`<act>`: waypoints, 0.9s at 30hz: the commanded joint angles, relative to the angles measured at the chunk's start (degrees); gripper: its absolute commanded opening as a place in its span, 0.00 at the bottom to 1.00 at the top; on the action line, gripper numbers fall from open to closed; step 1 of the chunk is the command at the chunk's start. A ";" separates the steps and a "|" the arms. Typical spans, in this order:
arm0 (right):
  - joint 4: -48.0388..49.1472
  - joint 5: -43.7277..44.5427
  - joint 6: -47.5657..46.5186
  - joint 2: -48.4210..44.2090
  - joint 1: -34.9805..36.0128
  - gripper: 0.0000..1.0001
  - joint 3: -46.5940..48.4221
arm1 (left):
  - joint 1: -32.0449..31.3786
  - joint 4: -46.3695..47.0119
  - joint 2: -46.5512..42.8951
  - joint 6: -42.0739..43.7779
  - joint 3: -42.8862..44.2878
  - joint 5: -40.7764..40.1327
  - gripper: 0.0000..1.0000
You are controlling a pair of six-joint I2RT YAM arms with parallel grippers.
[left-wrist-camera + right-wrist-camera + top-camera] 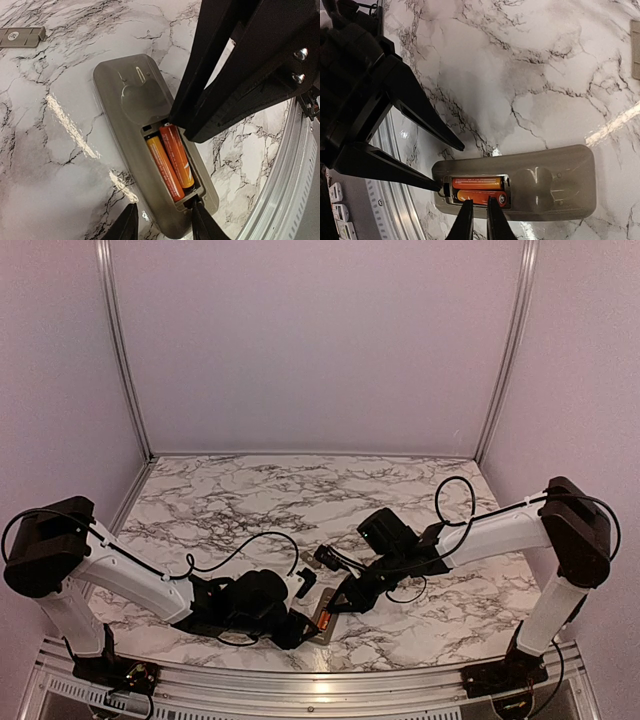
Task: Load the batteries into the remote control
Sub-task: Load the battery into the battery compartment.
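The remote control [130, 95] lies back-up on the marble near the front edge, with its battery recess open. Both orange batteries [171, 161] lie side by side in the recess, and they also show in the right wrist view [476, 183]. My left gripper [164, 225] is open. One finger [202, 224] touches the recess end of the remote and the other rests on the table beside it. My right gripper [480, 217] is nearly shut, with its tips down on the nearer battery [480, 196]. In the top view the grippers [335, 608] meet over the remote [322, 622].
The loose grey cover plate [20, 36] lies on the marble beyond the remote, and it also shows at the right edge of the right wrist view [635, 50]. The table's metal front rail [280, 200] runs close by the remote. Both arms crowd this spot.
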 commanded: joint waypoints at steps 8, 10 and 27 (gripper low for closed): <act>-0.24 1.15 -0.43 1.34 0.57 0.11 2.99 | -0.30 -1.55 1.32 -0.27 1.18 -0.66 0.38; -0.49 1.30 -0.55 1.62 0.57 0.11 3.30 | -0.25 -1.72 1.40 -0.23 1.34 -0.66 0.38; -1.84 1.24 -1.51 3.99 0.57 0.12 3.89 | -0.25 -2.11 1.57 -0.18 1.68 -0.53 0.38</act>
